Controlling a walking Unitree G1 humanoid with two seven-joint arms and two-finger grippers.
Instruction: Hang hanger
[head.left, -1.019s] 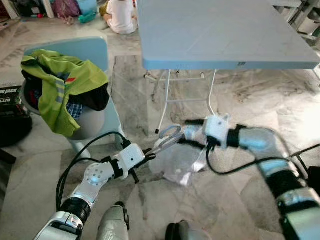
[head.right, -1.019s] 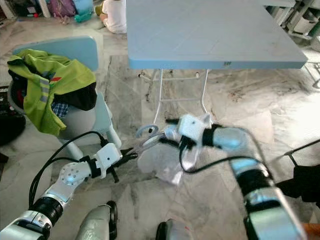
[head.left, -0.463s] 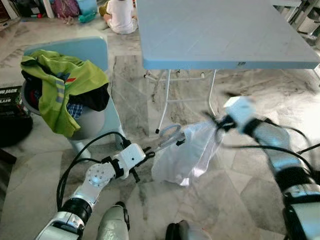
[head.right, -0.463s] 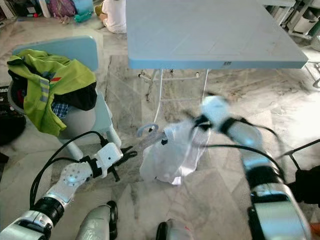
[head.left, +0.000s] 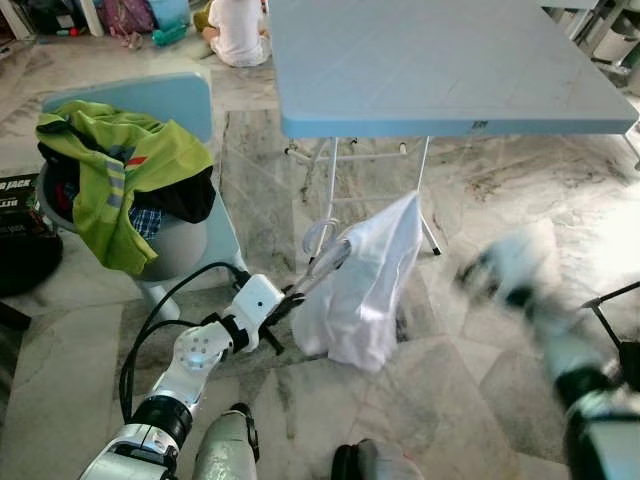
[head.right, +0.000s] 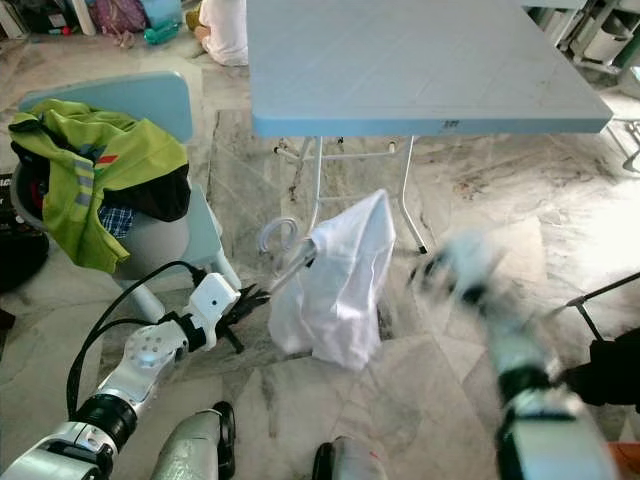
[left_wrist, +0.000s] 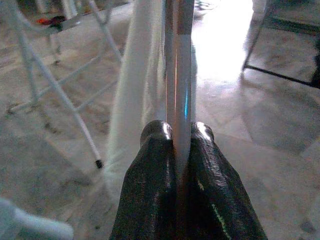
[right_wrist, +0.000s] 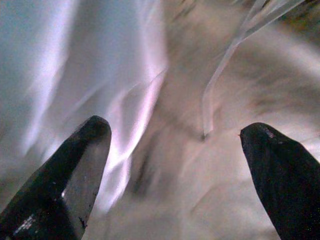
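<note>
- The left pincer (head.left: 283, 307) is seen at 7 o'clock, pressed together on the lower bar of the hanger (head.left: 325, 262), as is confirmed in the left wrist view.
- A white garment (head.left: 365, 290) is draped over the hanger, near the centre, hanging just above the floor (head.left: 460, 400).
- The right pincer (right_wrist: 175, 165) is blurred at 4 o'clock, its fingers spread wide and nothing held.
- The hanger is pinched by one thin bar only; a twist or slip could be caused by the garment's weight, and the garment could be shed onto the floor.
- Beyond, a blue table (head.left: 440, 70) is seen at 12 o'clock and a chair (head.left: 190, 100) piled with clothes (head.left: 120, 170) at 10 o'clock.
</note>
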